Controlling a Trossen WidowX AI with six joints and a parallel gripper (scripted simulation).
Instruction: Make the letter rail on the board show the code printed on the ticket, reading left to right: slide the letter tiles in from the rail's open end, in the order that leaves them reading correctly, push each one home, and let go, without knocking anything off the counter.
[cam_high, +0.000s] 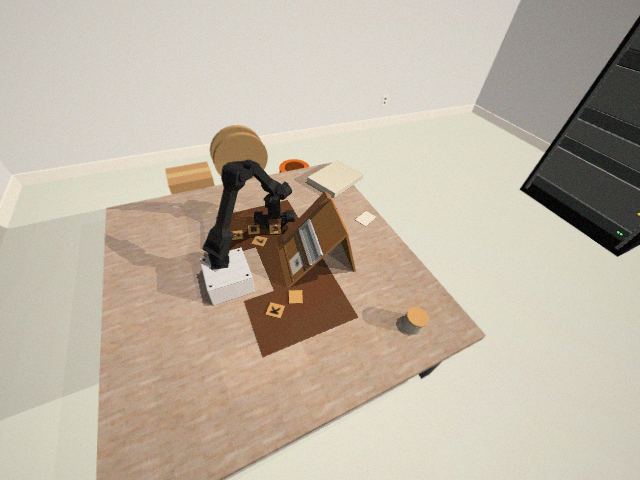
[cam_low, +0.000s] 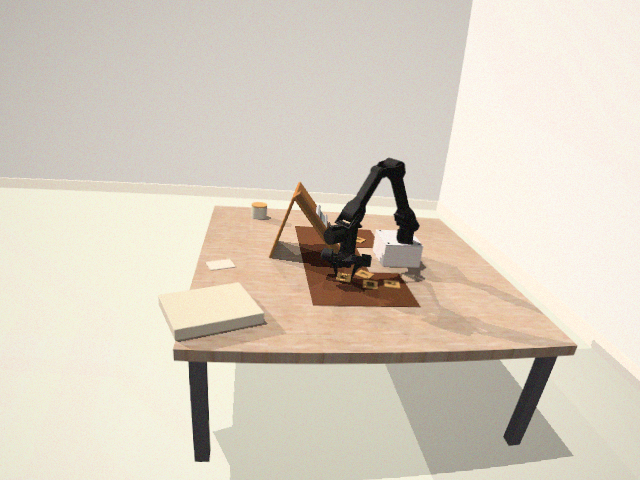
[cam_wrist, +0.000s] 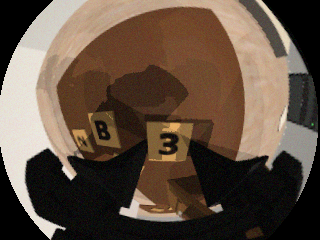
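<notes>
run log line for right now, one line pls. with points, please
gripper (cam_high: 274, 225) (cam_low: 344, 274) (cam_wrist: 168, 143): shut on 3 tile (cam_high: 275, 228) (cam_low: 343, 277) (cam_wrist: 162, 153) | K tile (cam_high: 275, 310): on mat (cam_high: 310, 325) (cam_low: 330, 297) (cam_wrist: 165, 35) | no tile seen in rail (cam_high: 311, 242)

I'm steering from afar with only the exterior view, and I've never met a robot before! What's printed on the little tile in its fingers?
Observer: A 3; the wrist view shows it plainly on the tile.

Operator: Ooh. And the square lying nearest to it in the wrist view, what does that say?

Observer: B; that tile sits to the left of the 3 there.

Operator: Is there anything on the floor just past the table edge near the thick book?

Observer: Yes, the top view shows an orange tub there, partly hidden by the table.
</notes>
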